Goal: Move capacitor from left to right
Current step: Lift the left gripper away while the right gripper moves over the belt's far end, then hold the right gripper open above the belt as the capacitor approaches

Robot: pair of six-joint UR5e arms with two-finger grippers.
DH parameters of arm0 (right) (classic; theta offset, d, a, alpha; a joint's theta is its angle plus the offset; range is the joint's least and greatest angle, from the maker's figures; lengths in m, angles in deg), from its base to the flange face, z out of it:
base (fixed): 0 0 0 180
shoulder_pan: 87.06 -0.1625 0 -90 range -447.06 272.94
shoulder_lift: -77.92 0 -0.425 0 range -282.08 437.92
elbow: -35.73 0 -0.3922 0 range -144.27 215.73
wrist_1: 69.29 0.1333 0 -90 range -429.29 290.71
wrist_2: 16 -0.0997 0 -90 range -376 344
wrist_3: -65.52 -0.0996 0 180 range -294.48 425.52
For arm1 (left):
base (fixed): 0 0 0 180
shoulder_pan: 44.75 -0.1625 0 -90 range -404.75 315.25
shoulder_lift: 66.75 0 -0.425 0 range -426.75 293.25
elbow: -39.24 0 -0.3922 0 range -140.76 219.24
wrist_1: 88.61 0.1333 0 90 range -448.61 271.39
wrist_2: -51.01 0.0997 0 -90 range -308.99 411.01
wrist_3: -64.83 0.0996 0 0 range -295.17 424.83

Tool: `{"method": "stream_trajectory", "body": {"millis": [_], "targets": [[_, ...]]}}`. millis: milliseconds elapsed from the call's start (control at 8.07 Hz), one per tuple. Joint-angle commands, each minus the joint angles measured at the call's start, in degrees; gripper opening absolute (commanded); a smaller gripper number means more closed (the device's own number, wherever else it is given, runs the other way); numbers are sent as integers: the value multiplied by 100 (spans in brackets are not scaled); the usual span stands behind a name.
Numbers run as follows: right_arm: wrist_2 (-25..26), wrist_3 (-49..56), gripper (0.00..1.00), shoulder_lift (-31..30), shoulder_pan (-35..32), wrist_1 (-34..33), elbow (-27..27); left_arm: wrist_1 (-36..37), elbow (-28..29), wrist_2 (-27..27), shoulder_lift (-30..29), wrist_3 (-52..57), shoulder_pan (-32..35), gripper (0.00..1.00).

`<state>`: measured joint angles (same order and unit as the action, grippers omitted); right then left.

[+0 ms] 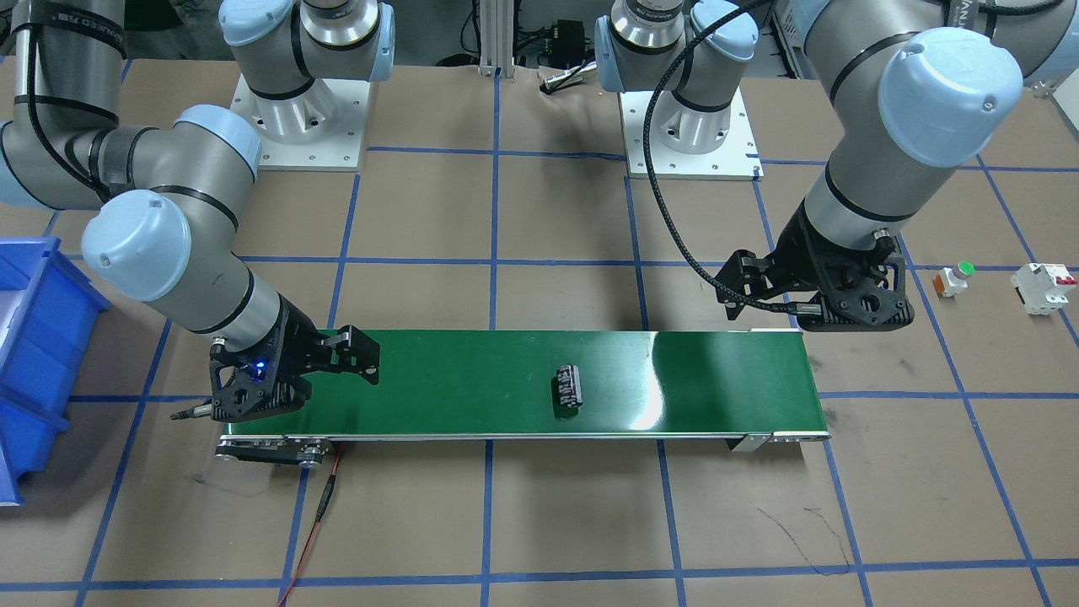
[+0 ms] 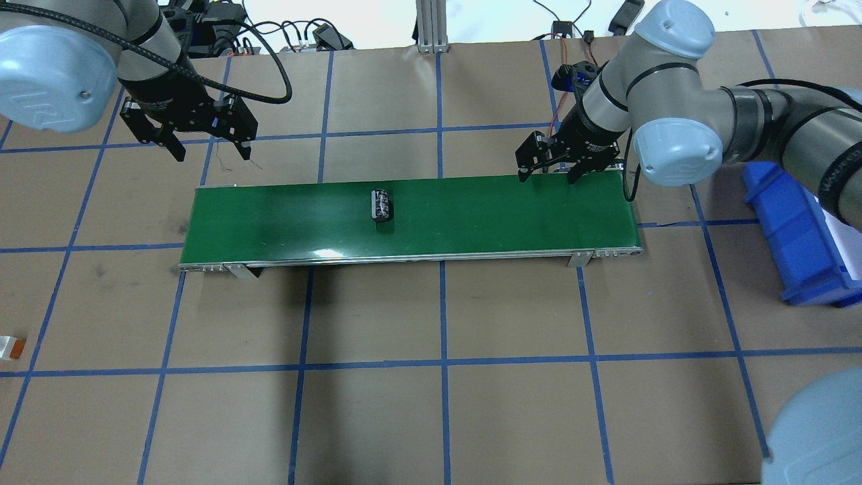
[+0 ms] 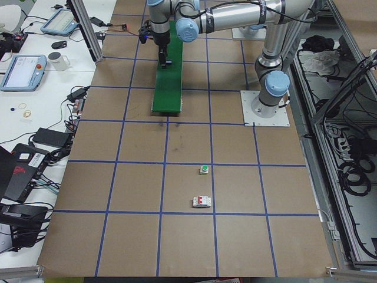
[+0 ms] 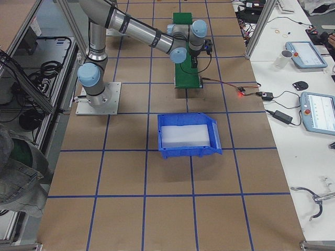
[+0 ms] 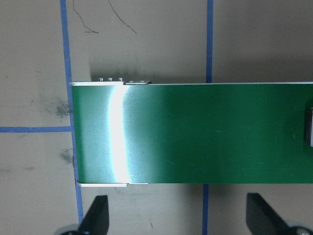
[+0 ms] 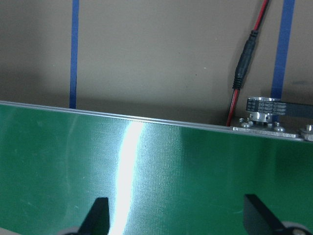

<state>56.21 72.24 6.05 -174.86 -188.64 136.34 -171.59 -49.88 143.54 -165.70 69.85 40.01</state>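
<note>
Seen from overhead, the capacitor (image 2: 381,205) lies near the middle of the green conveyor (image 2: 505,209), I think to ride across, while my left tool (image 2: 210,145) at its ten o'clock and right tool (image 2: 549,172) at three o'clock hang wide open, empty.

The capacitor (image 2: 382,205) lies on the conveyor belt (image 2: 485,215), just left of its middle. The left gripper (image 2: 212,152) hangs by the belt's left end, the right gripper (image 2: 547,176) apparently over its right end. A bin (image 2: 801,229) sits beyond the right end. Beyond the left end are a push button (image 1: 955,278), then a circuit breaker (image 1: 1045,288).
</note>
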Motion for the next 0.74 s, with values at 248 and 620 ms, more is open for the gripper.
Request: {"method": "stream_trajectory", "body": {"millis": [248,620], "targets": [[30,23,92,77,0,-18,177,116,0,10,-1,8,101,100],[-14,14,93,77,0,-27,178,125,26,37,-27,78,128,100]]}}
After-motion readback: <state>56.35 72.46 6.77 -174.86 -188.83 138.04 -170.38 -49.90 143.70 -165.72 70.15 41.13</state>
